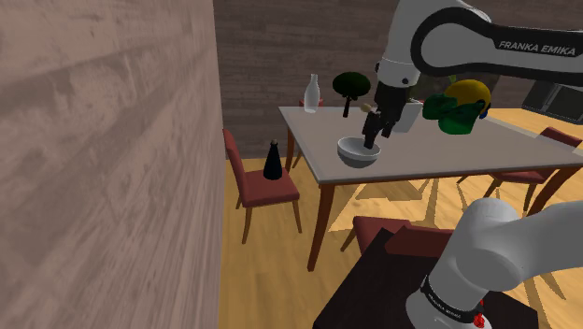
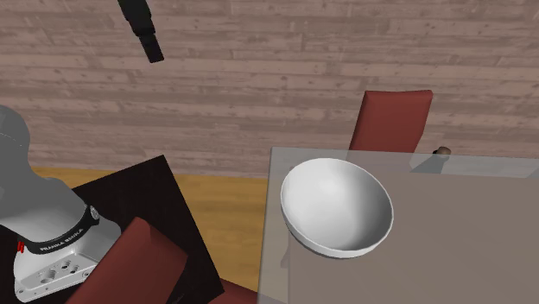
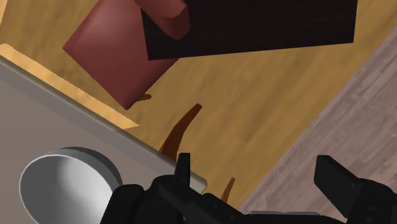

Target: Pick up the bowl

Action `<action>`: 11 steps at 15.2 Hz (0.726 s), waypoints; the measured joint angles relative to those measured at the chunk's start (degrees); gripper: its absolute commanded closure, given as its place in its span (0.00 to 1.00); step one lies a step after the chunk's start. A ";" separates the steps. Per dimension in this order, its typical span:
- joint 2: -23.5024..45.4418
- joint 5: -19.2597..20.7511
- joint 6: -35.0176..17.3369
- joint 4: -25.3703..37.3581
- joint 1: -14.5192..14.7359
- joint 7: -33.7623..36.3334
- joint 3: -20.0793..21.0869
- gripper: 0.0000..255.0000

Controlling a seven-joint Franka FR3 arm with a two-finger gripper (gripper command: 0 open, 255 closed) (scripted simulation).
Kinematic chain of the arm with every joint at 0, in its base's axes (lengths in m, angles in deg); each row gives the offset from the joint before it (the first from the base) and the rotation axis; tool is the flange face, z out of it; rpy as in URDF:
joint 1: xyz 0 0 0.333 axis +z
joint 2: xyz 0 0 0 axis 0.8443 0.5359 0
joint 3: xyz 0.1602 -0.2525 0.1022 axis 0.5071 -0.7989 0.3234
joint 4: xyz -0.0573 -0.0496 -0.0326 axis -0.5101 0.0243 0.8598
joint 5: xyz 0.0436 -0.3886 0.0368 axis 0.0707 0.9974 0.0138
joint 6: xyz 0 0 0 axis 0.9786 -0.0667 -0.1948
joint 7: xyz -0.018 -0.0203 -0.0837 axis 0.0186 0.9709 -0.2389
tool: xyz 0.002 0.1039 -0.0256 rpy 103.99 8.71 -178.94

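One white bowl (image 1: 358, 151) is sitting upright on the grey table (image 1: 420, 154), near the table's edge on the stand's side. In the second exterior view the bowl (image 2: 337, 207) is lying close to a corner of the table (image 2: 466, 250), showing a bare inside.

The black gripper (image 1: 372, 140) is hanging just above the bowl's rim in the shoulder view. In the wrist view the gripper (image 3: 254, 164) is showing both fingers (image 3: 183, 167) standing spread apart, with floor between them and nothing pinched. There the bowl (image 3: 63, 184) is lying off to one side, outside the nearer finger and not between the two. The fingers are pointing past the edge of the table (image 3: 51, 121).

Two bottles are showing. A pale one (image 1: 311, 93) is standing on the table's far corner. A dark one (image 1: 272, 162) is standing on the seat of a red chair (image 1: 271, 190) beside the table.

Two leafy green things are sitting on the table's far side, one dark (image 1: 352, 84), one green and yellow (image 1: 462, 105).

At least three red chairs are standing around the table, counting one (image 1: 397, 232) between the table and the black stand (image 1: 374, 290), and one (image 1: 559, 137) beyond the table.
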 measured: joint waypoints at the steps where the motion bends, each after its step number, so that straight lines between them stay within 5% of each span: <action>1: 0.00 0.00 0.00 0.00 0.00 0.00 0.00 0.00; 11: 11.66 6.01 -13.30 -1.01 -1.81 -9.38 -8.71 0.00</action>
